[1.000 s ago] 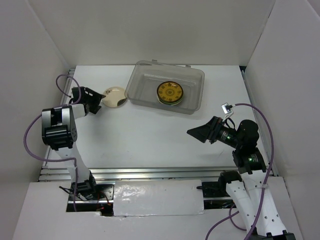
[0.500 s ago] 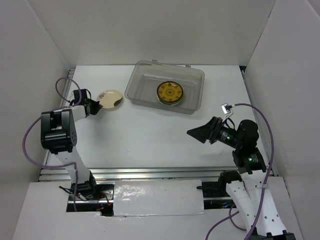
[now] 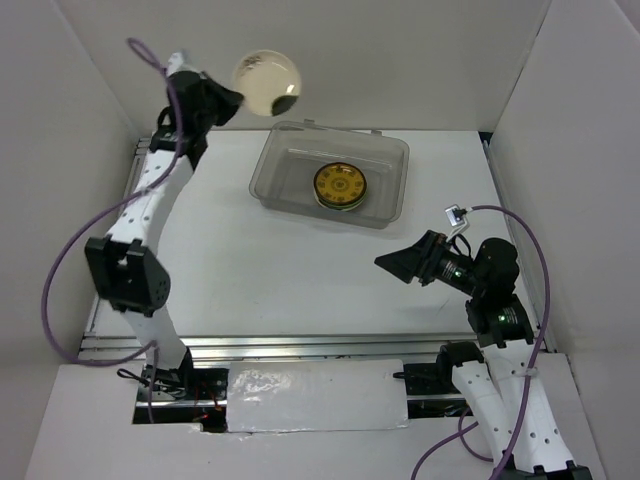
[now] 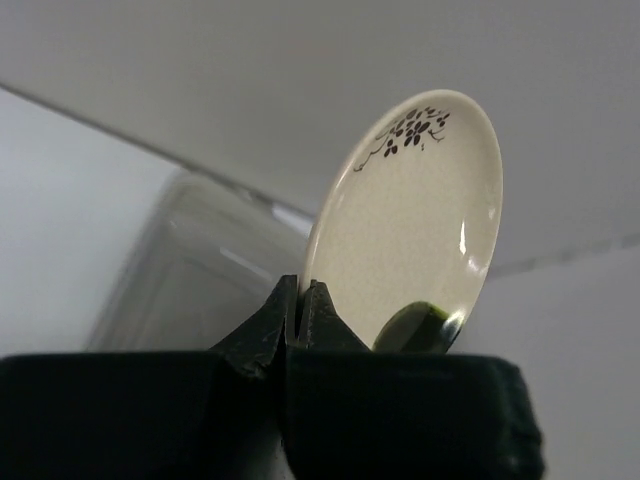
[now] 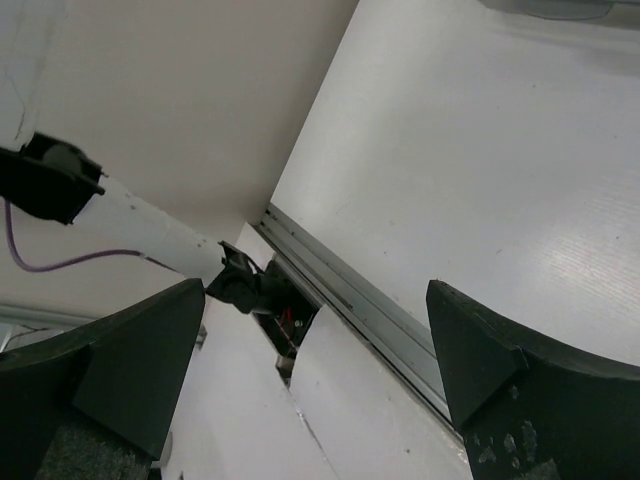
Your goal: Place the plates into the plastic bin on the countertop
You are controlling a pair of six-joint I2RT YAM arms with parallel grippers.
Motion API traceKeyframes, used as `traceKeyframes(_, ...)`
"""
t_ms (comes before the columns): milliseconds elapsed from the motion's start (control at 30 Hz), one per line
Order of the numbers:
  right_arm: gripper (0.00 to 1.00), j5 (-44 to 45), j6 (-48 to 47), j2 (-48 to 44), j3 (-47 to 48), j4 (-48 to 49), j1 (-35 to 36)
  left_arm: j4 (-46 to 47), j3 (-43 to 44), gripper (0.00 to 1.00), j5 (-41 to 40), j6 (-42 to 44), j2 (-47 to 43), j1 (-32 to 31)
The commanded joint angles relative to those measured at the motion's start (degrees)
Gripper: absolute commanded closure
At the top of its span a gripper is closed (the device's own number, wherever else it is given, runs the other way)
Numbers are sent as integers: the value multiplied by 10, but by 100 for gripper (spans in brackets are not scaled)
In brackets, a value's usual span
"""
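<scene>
Up past the far-left corner of the plastic bin (image 3: 262,172) in the overhead view, high off the desk (image 3: 270,270), the left tool (image 3: 232,97) holds a cream plate (image 3: 267,84) by its rim. The plate's face is turned toward the camera, with a dark patch at its lower right edge

The left wrist view adds what the overhead one cannot. The two fingers are pressed together on the plate's near edge, and the plate stands almost upright, leaning a little to the right. A spray of small dark marks sits near the plate's top. The bin's clear wall shows blurred, below and behind the tool

Only the overhead view shows the inside of the bin, where a yellow patterned plate (image 3: 341,185) lies flat near the middle; at least one other lies under it

Well to the near-right of the bin, the right tool (image 3: 397,264) hangs above the desk with its fingers spread wide. Its wrist view looks past them to bare desk, the metal rail (image 5: 350,310) on the side away from the bin, and the left arm (image 5: 140,225) with a purple cable (image 5: 60,262)
</scene>
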Motion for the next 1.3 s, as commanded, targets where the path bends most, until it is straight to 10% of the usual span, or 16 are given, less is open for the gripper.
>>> traceKeyframes(0, 0, 23, -7, 1, 53, -11, -5, -105, 96, 100, 135, 42, 123, -48)
traceKeyframes(467, 0, 17, -20, -1, 69, -38, -19, -39, 139, 100, 175, 67, 281, -126)
traceKeyframes(567, 0, 16, -21, -2, 65, -38, -22, -37, 139, 82, 195, 69, 294, -126)
traceKeyframes(667, 0, 14, -20, 1, 64, -35, -25, -51, 134, 44, 181, 74, 294, -131)
traceKeyframes(733, 0, 13, -24, 2, 71, -40, -26, -63, 113, 1, 153, 84, 271, -135)
traceKeyframes(900, 0, 41, -60, 5, 105, -89, -29, -103, 107, 1, 93, 117, 173, -138)
traceKeyframes(1267, 0, 548, -168, 80, 328, -345, 115, -427, -57, 1, -279, 179, -282, -206)
